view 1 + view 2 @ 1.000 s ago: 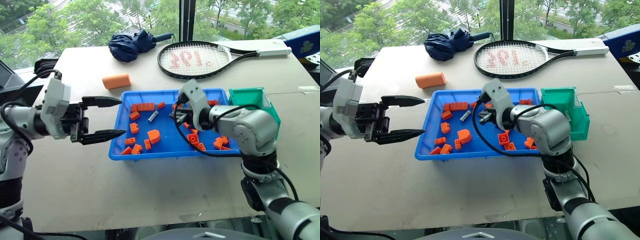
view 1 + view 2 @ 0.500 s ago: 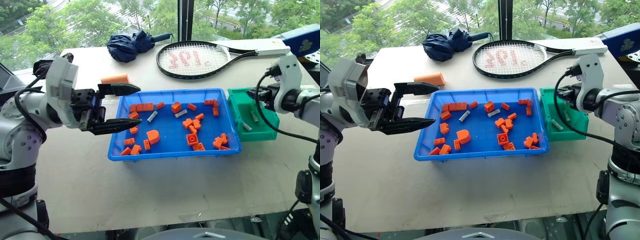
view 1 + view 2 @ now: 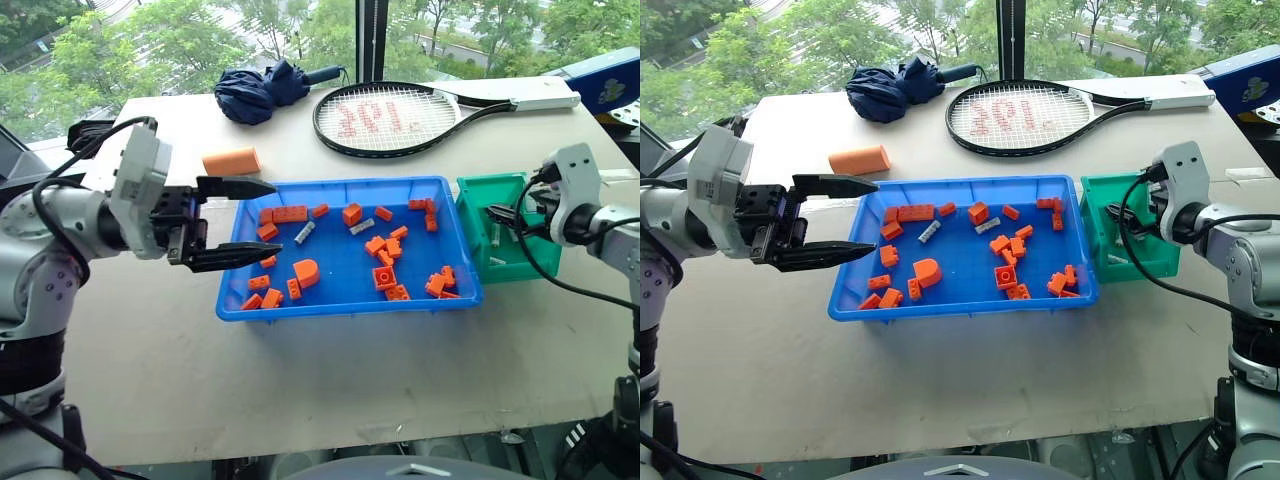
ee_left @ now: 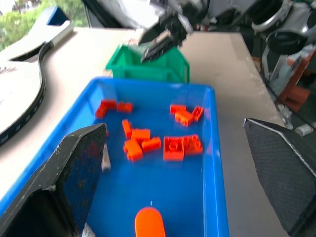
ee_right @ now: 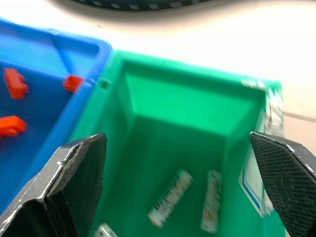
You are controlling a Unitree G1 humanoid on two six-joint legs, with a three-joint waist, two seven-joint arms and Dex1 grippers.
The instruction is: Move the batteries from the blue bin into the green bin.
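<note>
Your right gripper (image 5: 173, 148) gaping empty over green bin (image 3: 478, 225); orange bricks (image 3: 385, 278) crowding blue bin's (image 3: 340, 305) batteries (image 3: 304, 233); left gripper (image 3: 268, 221) wide.

Silver-grey rounded arm shells, light grey boxy wrist housings. Black looped cables along both forearms. Left gripper (image 3: 236, 222), right gripper (image 3: 1118, 222): black tapering fingers (image 4: 79, 173), finely textured pads.
</note>
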